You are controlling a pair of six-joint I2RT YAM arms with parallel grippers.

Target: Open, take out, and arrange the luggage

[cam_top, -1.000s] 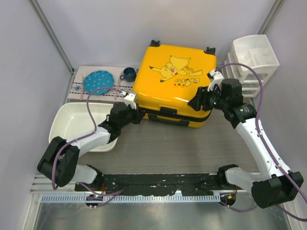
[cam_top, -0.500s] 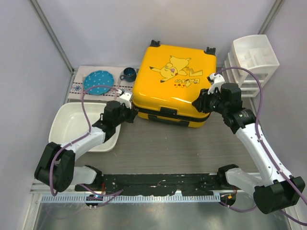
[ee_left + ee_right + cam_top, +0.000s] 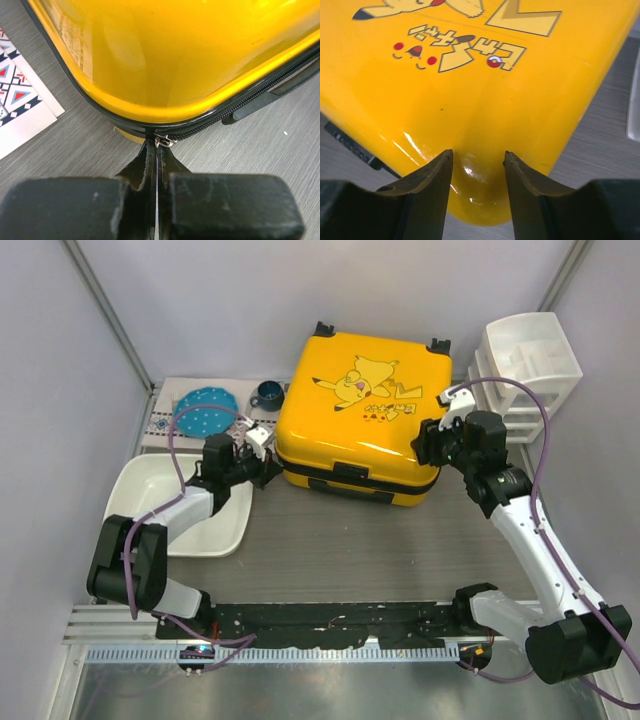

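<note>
The luggage (image 3: 360, 415), a yellow hard-shell suitcase with a cartoon print, lies flat and closed at the back middle of the table. My left gripper (image 3: 262, 462) is at its near left corner, shut on the black zipper pull (image 3: 159, 155). The metal slider (image 3: 164, 141) sits on the black zipper band right at that corner. My right gripper (image 3: 427, 440) is open at the near right corner of the lid (image 3: 485, 90). Its two fingertips (image 3: 447, 157) hover just over the yellow shell with nothing between them.
A white tray (image 3: 130, 502) lies under my left forearm at the left. Behind it, a patterned mat (image 3: 165, 430) carries a blue dotted plate (image 3: 205, 410) and a dark cup (image 3: 268, 393). A white drawer unit (image 3: 525, 365) stands at the back right.
My left gripper has slid left along the suitcase's front edge to the left corner, still shut on the zipper pull. The right gripper has shifted slightly back over the right corner.
</note>
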